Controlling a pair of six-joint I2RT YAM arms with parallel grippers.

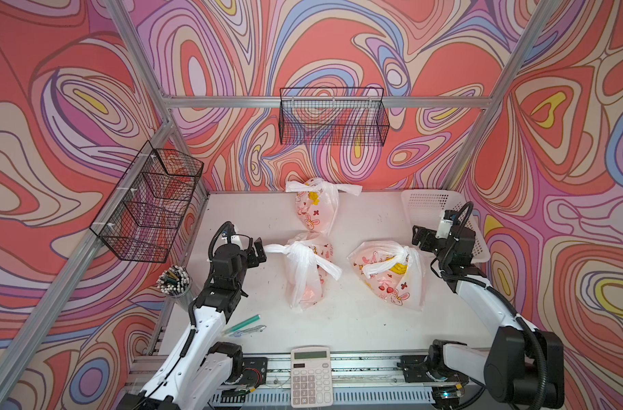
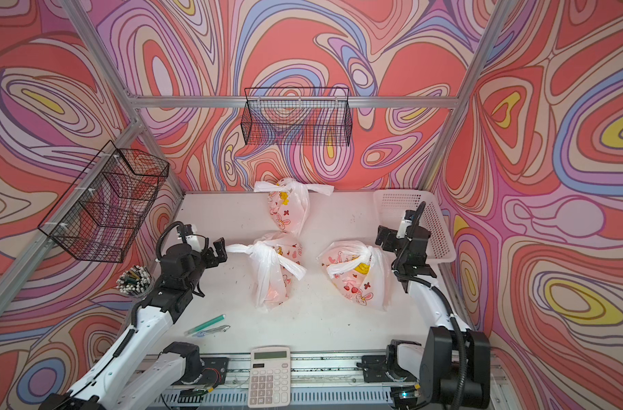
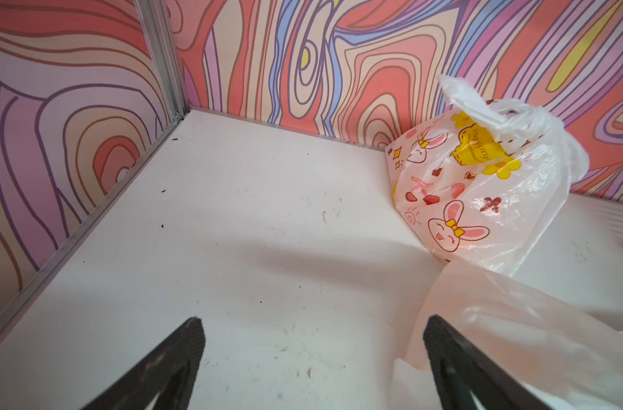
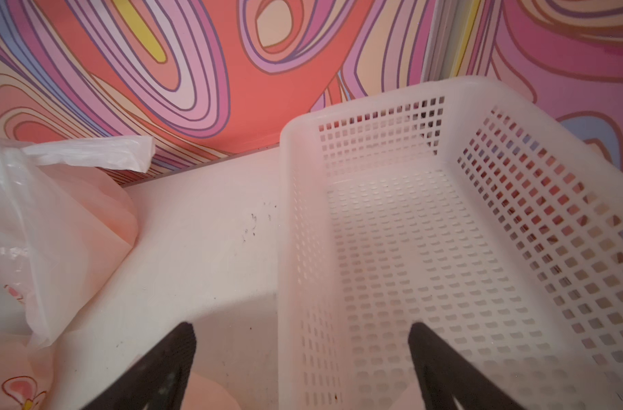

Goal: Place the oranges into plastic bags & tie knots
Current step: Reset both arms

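1. Three plastic bags stood on the white table [image 1: 359, 330], all tied shut: a far bag [image 1: 315, 211] against the back wall, a middle bag [image 1: 304, 280] in front of it, and a right bag [image 1: 391, 280] beside the middle one and apart from it.
2. Each bag carried one of the knots, with two floppy ends sticking out: far knot [image 1: 319, 184], middle knot [image 1: 296, 250], right knot [image 1: 402, 253].
3. The oranges showed only as an orange glow [image 1: 308, 293] through the film low in the middle bag; single fruits could not be made out.
4. The left gripper [image 1: 259, 248] hung just beside the left end of the middle knot, jaws spread wide with nothing between them. In the left wrist view its gripper [image 3: 313, 319] framed bare table, with film lying against one finger [image 3: 445, 348]; whether they touched, I could not tell.
5. The right gripper [image 1: 419, 237] hovered near the right knot but apart from it, jaws also spread and empty; the right wrist view [image 4: 301, 324] showed them on either side of the left edge of the white perforated basket [image 4: 374, 99].
6. That basket [image 1: 427, 198] sat in the far right corner with nothing visible in it.
7. A calculator [image 1: 310, 376] lay at the front edge, a green pen [image 1: 246, 321] near the left arm, and a cup of pens [image 1: 174, 282] at the left side.
8. Two black wire baskets hung on the frame, one at the back [image 1: 333, 117] and one at the left [image 1: 150, 206].
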